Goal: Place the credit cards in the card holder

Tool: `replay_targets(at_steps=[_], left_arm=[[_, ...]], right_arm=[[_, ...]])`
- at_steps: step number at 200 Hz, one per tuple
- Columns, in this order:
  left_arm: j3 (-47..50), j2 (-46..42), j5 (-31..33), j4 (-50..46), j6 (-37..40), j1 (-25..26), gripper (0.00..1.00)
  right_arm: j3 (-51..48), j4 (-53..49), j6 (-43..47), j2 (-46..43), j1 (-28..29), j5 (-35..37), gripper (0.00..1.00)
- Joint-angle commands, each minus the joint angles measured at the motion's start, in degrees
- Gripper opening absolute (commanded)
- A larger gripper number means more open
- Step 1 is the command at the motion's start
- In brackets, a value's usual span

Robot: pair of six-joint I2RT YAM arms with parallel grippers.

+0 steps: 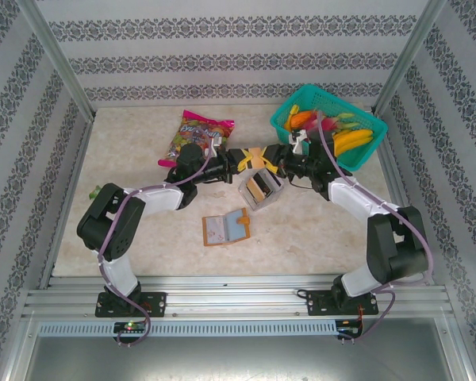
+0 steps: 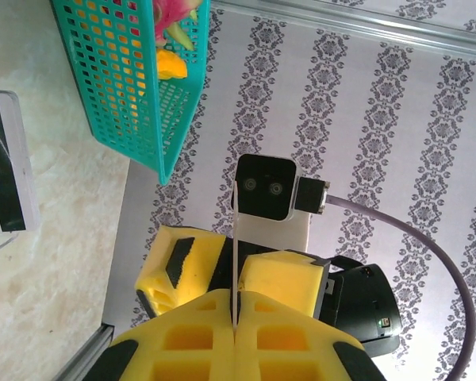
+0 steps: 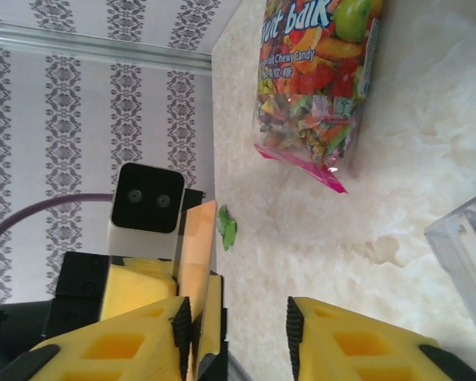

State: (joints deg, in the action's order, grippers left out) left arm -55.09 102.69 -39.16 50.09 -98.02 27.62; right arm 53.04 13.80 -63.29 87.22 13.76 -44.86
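"What has the left gripper (image 2: pixel 235 329) got?"

"Its yellow fingers (image 2: pixel 182 349) are pinched tight on one credit card (image 2: pixel 235 262), seen edge-on and held above the far side of the clear tray (image 1: pixel 243 194). The right gripper (image 3: pixel 238 333) faces it with jaws partly open. The card's tan face sits just beside one pad (image 3: pixel 182 325), unclamped."

"And the card holder (image 1: pixel 226 228)?"

"It lies open, grey-blue inside up, on the tray's near side, apart from both grippers. Its pockets look unfilled."

"So how far along?"

"Early, by the look of it. One card is up, probably mid-handover, and more cards (image 1: pixel 263 186) stand in the tray. Every one has yet to be pocketed."
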Motion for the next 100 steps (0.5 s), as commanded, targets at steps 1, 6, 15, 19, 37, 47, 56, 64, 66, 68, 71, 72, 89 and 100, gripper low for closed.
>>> replay_targets(at_steps=[1, 6, 15, 19, 37, 47, 56, 64, 66, 68, 71, 72, 89, 100], left_arm=[[-0.18, -0.74, 0.31, 2.98, -2.74, -0.63, 0.08], [-0.15, -0.75, 0.30, 3.04, -3.05, -0.63, 0.10], [-0.05, -0.87, 0.30, 2.77, -3.94, -0.68, 0.12], [0.10, -0.96, 0.39, 2.67, -4.51, -0.59, 0.16], [0.26, -1.27, 0.62, 1.86, -6.31, -0.63, 0.38], [0.33, -1.36, 0.66, 1.90, -6.78, -0.59, 0.41], [0.23, -1.36, 0.49, 2.07, -7.49, -0.63, 0.42], [0.30, -1.38, 0.54, 2.50, -8.50, -0.63, 0.44], [0.33, -1.36, 0.56, 2.70, -8.70, -0.63, 0.44], [0.35, -1.36, 0.61, 2.88, -8.93, -0.63, 0.44], [0.48, -1.36, 0.62, 3.29, -9.28, -0.63, 0.44], [0.50, -1.36, 0.64, 3.37, -9.38, -0.63, 0.44], [0.82, -1.38, 0.78, 4.25, -11.10, -0.63, 0.44], [1.50, -1.36, 1.26, 5.79, -12.33, -0.63, 0.44]], right_arm=[[2.16, 4.32, -3.30, 1.17, 0.92, -3.04, 0.21], [2.09, 4.68, -3.59, 1.16, 0.92, -2.91, 0.16], [2.09, 4.87, -3.88, 1.13, 0.95, -2.79, 0.08], [2.14, 4.84, -3.93, 1.11, 0.98, -2.70, 0.06], [2.32, 4.68, -3.96, 1.02, 0.80, -2.47, 0.00], [2.59, 3.88, -3.56, 0.93, 0.75, -2.27, 0.00], [2.69, 2.91, -3.07, 0.84, 0.83, -2.00, 0.00], [2.66, 2.56, -2.85, 0.67, 0.67, -1.76, 0.00], [2.64, 2.44, -2.82, 0.67, 0.72, -1.73, 0.00], [2.61, 2.41, -2.81, 0.67, 0.74, -1.72, 0.00], [2.60, 2.31, -2.81, 0.65, 0.71, -1.60, 0.00], [2.56, 2.25, -2.81, 0.62, 0.73, -1.57, 0.00], [2.34, 1.87, -2.80, 0.55, 0.46, -1.33, 0.00], [2.27, 1.58, -2.82, 0.44, 0.26, -1.16, 0.00]])
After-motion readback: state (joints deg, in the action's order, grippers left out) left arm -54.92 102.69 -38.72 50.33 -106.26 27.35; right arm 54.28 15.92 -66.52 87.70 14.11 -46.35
